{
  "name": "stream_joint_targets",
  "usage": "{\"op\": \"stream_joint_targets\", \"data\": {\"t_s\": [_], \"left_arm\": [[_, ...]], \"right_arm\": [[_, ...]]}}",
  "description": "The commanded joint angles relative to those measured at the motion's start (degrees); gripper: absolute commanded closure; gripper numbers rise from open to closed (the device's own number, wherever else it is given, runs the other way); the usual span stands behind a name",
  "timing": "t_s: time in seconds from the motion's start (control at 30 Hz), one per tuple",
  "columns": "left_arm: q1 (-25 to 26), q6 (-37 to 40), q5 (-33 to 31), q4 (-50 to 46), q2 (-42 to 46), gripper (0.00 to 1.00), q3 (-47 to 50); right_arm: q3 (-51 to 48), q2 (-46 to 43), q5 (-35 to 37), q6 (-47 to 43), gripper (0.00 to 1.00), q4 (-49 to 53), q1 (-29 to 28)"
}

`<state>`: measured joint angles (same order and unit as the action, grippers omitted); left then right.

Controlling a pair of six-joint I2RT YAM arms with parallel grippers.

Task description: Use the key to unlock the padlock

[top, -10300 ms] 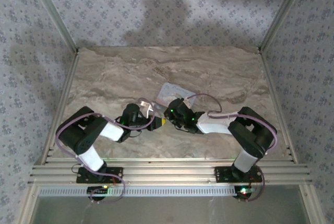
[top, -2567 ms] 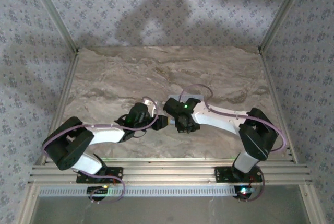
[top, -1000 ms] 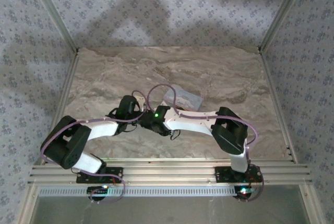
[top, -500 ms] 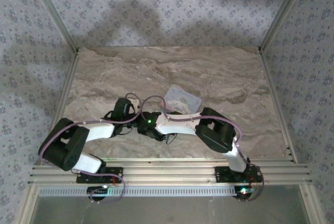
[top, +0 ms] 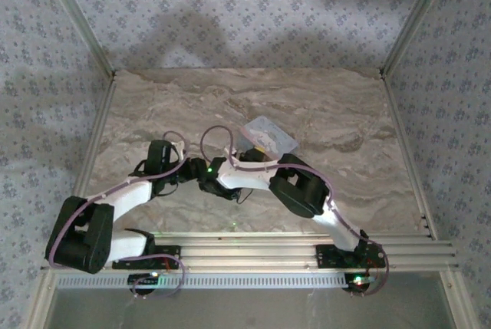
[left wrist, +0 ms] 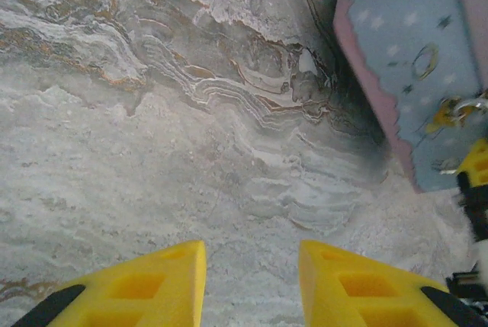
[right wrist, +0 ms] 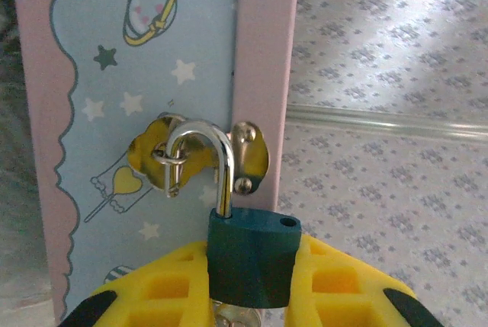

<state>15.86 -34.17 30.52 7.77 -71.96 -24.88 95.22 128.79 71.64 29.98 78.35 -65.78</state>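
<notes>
The padlock has a dark teal body, and my right gripper is shut on it with a yellow finger on each side. Its silver shackle stands open: one leg is out of the body, and the curve still hooks through the ring of the gold hasp. A silvery bit pokes out under the body; I cannot tell if it is the key. My left gripper hangs open over bare marble, left of the tin, with nothing between its fingers.
The grey-blue tin with a pink-edged cartoon lid sits tipped up mid-table, right arm reaching across to it. The right gripper's yellow finger shows at the left wrist view's right edge. Patterned walls and metal rails enclose the marble table.
Both arms have swung left over the last second, the right elbow folding in toward the middle. The tin has tipped and shifted slightly toward the back. The left gripper has opened; the right one's opening looks almost unchanged.
</notes>
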Motion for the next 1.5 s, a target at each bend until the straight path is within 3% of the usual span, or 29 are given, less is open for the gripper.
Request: {"op": "stream_joint_targets", "data": {"t_s": [0.0, 0.07, 0.13, 0.43, 0.67, 1.0, 1.3, 1.47], "left_arm": [[-0.4, 2.5, 1.8, -4.2, 1.1, 0.62, -2.6], [-0.3, 2.7, 2.8, -4.6, 0.2, 0.62, -3.5], [-0.4, 2.9, 3.6, -5.8, -1.4, 0.62, -5.1], [-0.4, 5.7, 2.9, -14.0, -4.3, 0.63, -12.0], [0.0, 5.3, 1.4, -15.9, -4.5, 0.63, -14.2], [3.4, 5.4, -0.1, -14.5, -5.1, 0.63, -14.1], [5.9, 4.1, -2.5, -4.9, -4.9, 0.63, -9.8], [5.9, 5.0, -1.3, -0.4, -6.4, 0.63, -8.1]], "right_arm": [[2.4, 0.1, 2.8, 7.9, 1.0, 6.8, -2.3], [-1.6, -1.1, -6.0, -8.0, 1.0, -8.2, -3.4], [-5.7, -2.5, -14.9, -15.8, 1.0, -18.8, -4.5], [-11.6, -10.7, -43.6, -22.3, 1.0, -33.0, -3.0], [-5.8, -10.6, -36.7, -23.0, 1.0, -24.8, -0.5], [-13.5, -21.9, -65.6, -23.9, 1.0, -32.9, 7.7], [-12.9, -22.7, -77.0, -26.6, 1.0, -27.8, 11.6], [-10.7, -22.0, -78.1, -25.7, 1.0, -24.8, 13.8]]}}
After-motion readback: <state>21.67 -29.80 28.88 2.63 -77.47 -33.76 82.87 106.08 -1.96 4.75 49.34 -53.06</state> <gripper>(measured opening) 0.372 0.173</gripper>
